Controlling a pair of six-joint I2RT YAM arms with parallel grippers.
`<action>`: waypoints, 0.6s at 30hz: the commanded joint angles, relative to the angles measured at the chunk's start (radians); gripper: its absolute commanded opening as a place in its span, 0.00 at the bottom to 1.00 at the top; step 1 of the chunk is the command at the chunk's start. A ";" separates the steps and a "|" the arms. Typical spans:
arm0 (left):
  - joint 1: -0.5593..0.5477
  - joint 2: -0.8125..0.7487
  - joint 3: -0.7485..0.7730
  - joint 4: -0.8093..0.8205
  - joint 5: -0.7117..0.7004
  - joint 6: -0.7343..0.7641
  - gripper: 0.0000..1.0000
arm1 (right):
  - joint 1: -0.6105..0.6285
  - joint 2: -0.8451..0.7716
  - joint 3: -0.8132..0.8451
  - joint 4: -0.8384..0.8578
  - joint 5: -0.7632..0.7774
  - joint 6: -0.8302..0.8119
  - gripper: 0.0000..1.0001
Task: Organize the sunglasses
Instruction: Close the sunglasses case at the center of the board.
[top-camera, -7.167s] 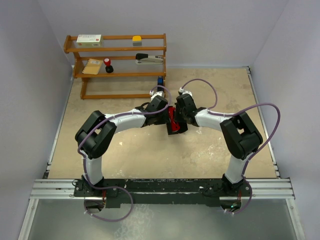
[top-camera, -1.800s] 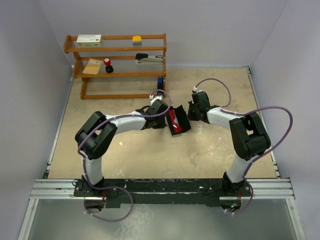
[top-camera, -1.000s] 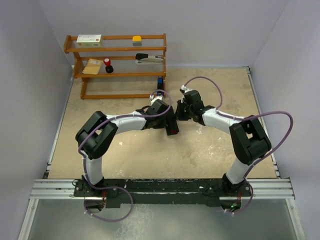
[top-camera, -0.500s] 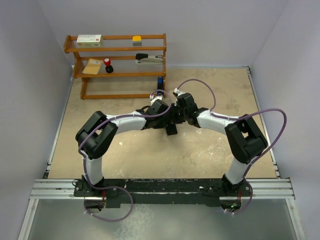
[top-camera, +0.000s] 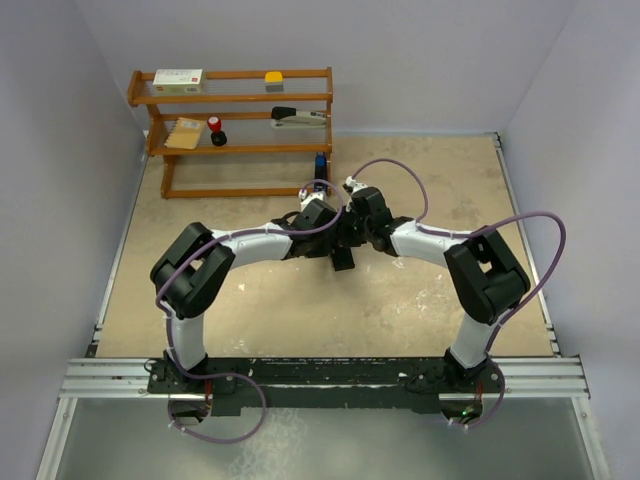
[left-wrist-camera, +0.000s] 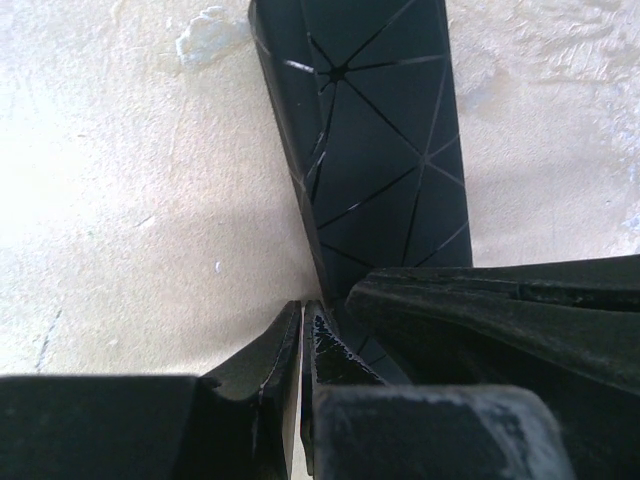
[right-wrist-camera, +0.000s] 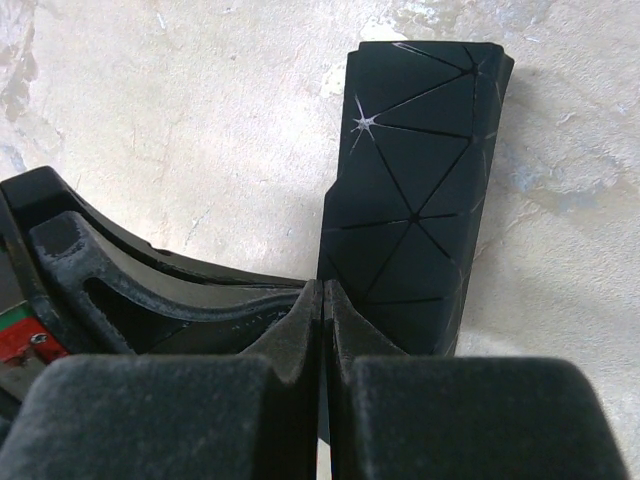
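The sunglasses are hidden; none of their red shows in any view. The long black case (top-camera: 343, 260), closed and marked with thin triangle lines, lies on the sandy table at mid-scene. In the left wrist view the case (left-wrist-camera: 380, 130) stretches away just right of my left gripper (left-wrist-camera: 302, 312), which is shut with nothing between its fingers. My right gripper (right-wrist-camera: 325, 292) is also shut and empty, its tips over the near left edge of the case (right-wrist-camera: 415, 210). From above, the left gripper (top-camera: 336, 240) and the right gripper (top-camera: 353, 236) meet tip to tip over the case's far end.
A wooden shelf rack (top-camera: 240, 150) stands at the back left with a white box (top-camera: 178, 78), a yellow block (top-camera: 273, 77), a stapler (top-camera: 298, 117) and a tan pad (top-camera: 184, 133). A small blue thing (top-camera: 320, 161) stands at its right foot. Walls close three sides.
The case stood open with red glasses showing inside; the right gripper swung in from the right and the case is now shut. In the last half second both arms hardly moved.
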 joint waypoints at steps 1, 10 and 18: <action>-0.003 -0.088 0.038 -0.031 -0.058 0.039 0.00 | 0.002 0.019 -0.013 -0.047 0.037 -0.022 0.00; 0.033 -0.218 0.043 -0.141 -0.159 0.080 0.00 | 0.004 -0.043 0.052 -0.106 0.061 -0.066 0.02; 0.094 -0.348 0.039 -0.199 -0.200 0.144 0.07 | 0.004 -0.131 0.139 -0.193 0.101 -0.105 0.18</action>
